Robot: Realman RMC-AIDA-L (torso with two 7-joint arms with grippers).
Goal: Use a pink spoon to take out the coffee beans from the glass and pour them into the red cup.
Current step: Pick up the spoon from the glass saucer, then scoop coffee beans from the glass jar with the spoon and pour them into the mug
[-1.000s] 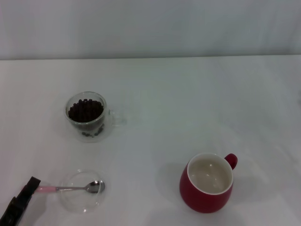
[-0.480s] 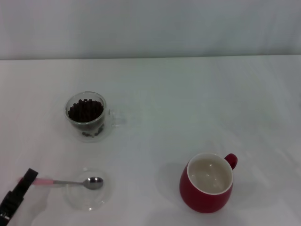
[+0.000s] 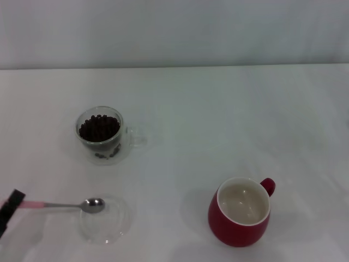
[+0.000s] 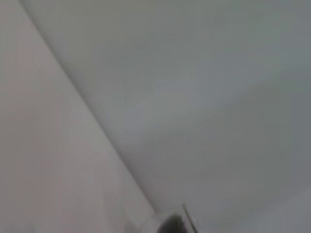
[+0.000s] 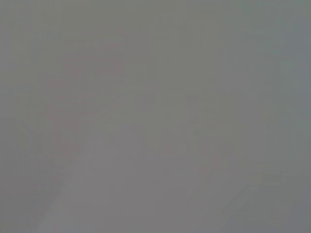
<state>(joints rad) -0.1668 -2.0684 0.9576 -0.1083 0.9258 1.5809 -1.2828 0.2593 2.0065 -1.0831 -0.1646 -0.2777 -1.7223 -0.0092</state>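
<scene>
The clear glass (image 3: 100, 135) stands at the left middle of the white table, full of dark coffee beans (image 3: 99, 127), its handle toward the right. The red cup (image 3: 240, 212) with a white inside stands at the front right, handle at its far right. My left gripper (image 3: 11, 208) is at the front left edge, shut on the pale pink handle of the pink spoon (image 3: 65, 205). The spoon is held level, its metal bowl over the left rim of a flat glass saucer (image 3: 105, 219). The right gripper is out of view.
The white table (image 3: 218, 120) runs back to a grey wall. The flat clear saucer lies in front of the glass, near the front edge. The left wrist view shows wall, table and a blurred dark thing at the bottom edge; the right wrist view shows plain grey.
My left gripper has drawn the spoon to the left and lifted it; its bowl went from the saucer's right rim to its left rim.
</scene>
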